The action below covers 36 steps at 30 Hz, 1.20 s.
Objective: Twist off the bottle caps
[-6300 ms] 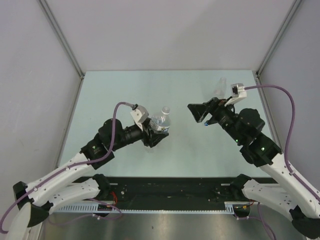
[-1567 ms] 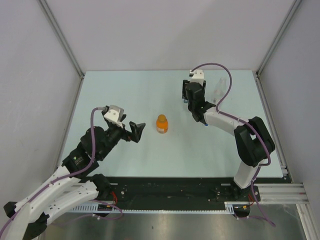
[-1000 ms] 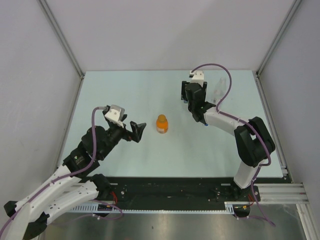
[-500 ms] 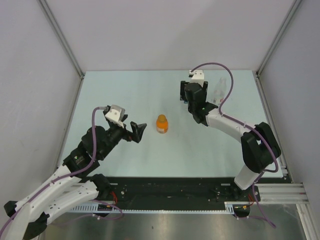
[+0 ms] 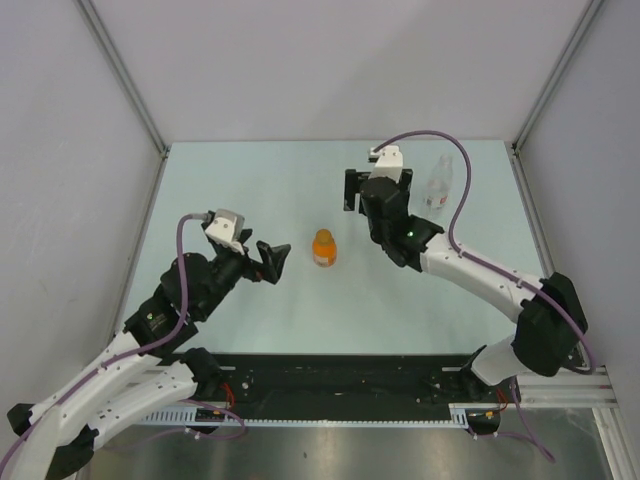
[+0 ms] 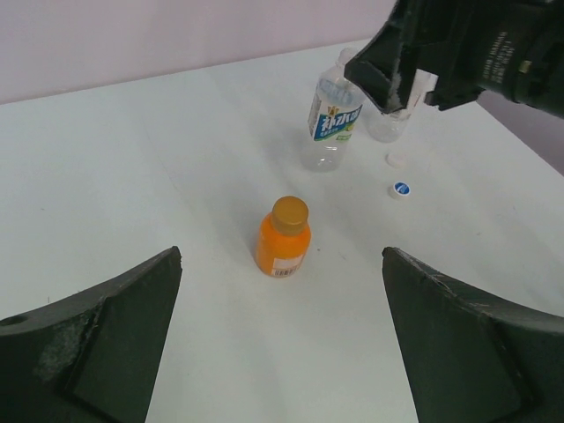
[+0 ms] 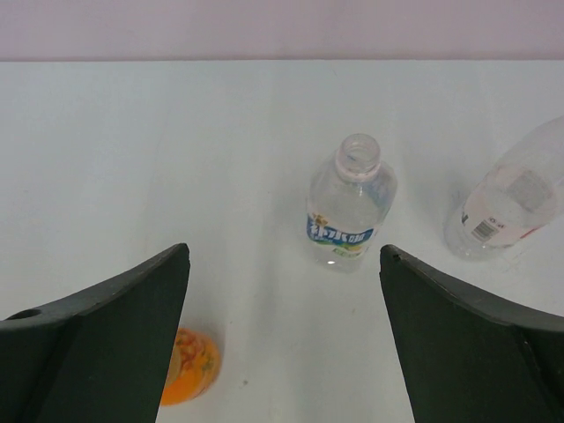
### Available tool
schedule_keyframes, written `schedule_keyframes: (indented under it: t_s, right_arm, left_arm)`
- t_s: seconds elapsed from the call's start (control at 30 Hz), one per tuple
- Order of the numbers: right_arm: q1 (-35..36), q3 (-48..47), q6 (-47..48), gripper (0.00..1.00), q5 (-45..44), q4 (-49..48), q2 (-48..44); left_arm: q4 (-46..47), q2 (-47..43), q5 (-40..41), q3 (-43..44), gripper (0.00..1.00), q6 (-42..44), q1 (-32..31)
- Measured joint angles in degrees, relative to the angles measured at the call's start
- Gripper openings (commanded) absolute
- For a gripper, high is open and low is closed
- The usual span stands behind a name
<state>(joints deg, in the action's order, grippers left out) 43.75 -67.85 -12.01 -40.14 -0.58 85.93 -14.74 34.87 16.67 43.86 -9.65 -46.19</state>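
The orange bottle (image 6: 281, 249) has an orange cap (image 6: 289, 211), the clear bottle (image 7: 350, 189) a blue label (image 7: 340, 236), the white cap (image 6: 401, 189) a blue mark.

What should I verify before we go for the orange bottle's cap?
1. Orange cap seated on the orange bottle: ok.
2. Orange bottle upright, standing apart from the other bottles: ok.
3. Left gripper open and empty, with the orange bottle centred between its fingers in the left wrist view: ok.
4. Right gripper open and empty: ok.
5. Blue-label bottle already uncapped, mouth open: ok.
6. Slim bottle uncapped: cannot tell. Its mouth is not clear in any view, though a blue-marked cap and a whitish cap lie loose on the table.
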Motion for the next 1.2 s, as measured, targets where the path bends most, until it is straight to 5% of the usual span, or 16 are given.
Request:
schedule_keyframes:
  t_s: [0.5,0.77,1.2]
  right_arm:
    - [21.1,2.7,-0.1,0.97,-10.4,7.5,-7.8]
    - [17.5,9.5,-5.2,0.97,-8.9,6.3,-11.7]
    - [13.4,10.1,-2.6,0.94,11.3,-7.1,-9.6]
  left_arm:
    - [-5.6,5.6,5.6,0.3,1.00,-8.7,3.9]
    - [-6.0,5.4,4.4,0.5,1.00,-14.3,8.4]
    - [-8.9,2.4,-1.5,-1.2,1.00,-17.5,15.8]
